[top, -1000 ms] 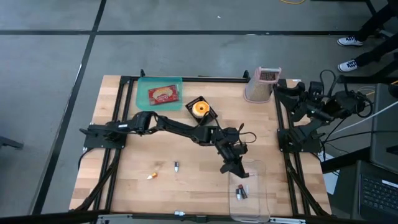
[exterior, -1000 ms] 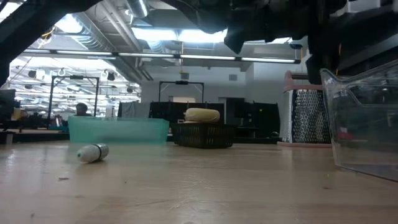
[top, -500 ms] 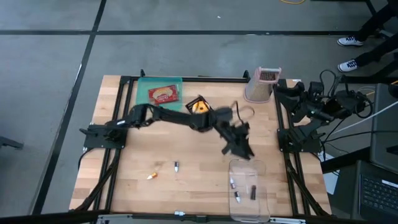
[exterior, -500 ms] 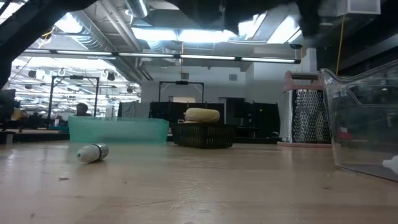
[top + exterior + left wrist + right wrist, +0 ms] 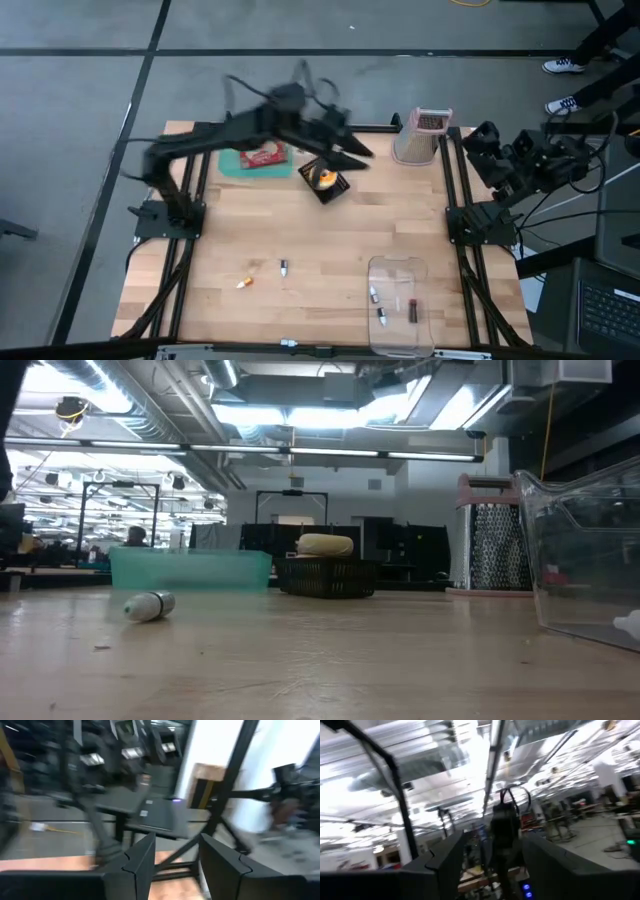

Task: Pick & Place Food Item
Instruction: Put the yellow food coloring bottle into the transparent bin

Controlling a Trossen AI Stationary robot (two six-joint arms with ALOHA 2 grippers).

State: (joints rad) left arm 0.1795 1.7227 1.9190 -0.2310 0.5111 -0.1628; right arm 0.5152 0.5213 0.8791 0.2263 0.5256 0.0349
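Note:
A black basket point(image 5: 324, 180) holding an orange-yellow food item point(image 5: 321, 175) stands at the table's far middle; the low view shows the basket point(image 5: 327, 576) with the food item point(image 5: 325, 545) on top. Beside it, a teal tray point(image 5: 232, 160) holds a red packet point(image 5: 263, 154). My left gripper point(image 5: 360, 152) hangs high above the table near the basket, blurred. In its wrist view my left gripper point(image 5: 176, 840) is open and holds nothing. My right gripper point(image 5: 486, 137) waits off the table's right edge, and its wrist view shows my right gripper point(image 5: 492, 840) open, tipped toward the ceiling.
A clear container point(image 5: 400, 318) with several small items stands at the near right. A pink-framed grater point(image 5: 420, 136) stands at the far right. A small bottle point(image 5: 283, 267) and an orange-tipped piece point(image 5: 245, 283) lie on the bare wood near the front left.
My left gripper has swung from just over the clear container up and toward the table's far edge, ending high above the basket. More small items show in the container than a second ago. My right gripper has tipped upward.

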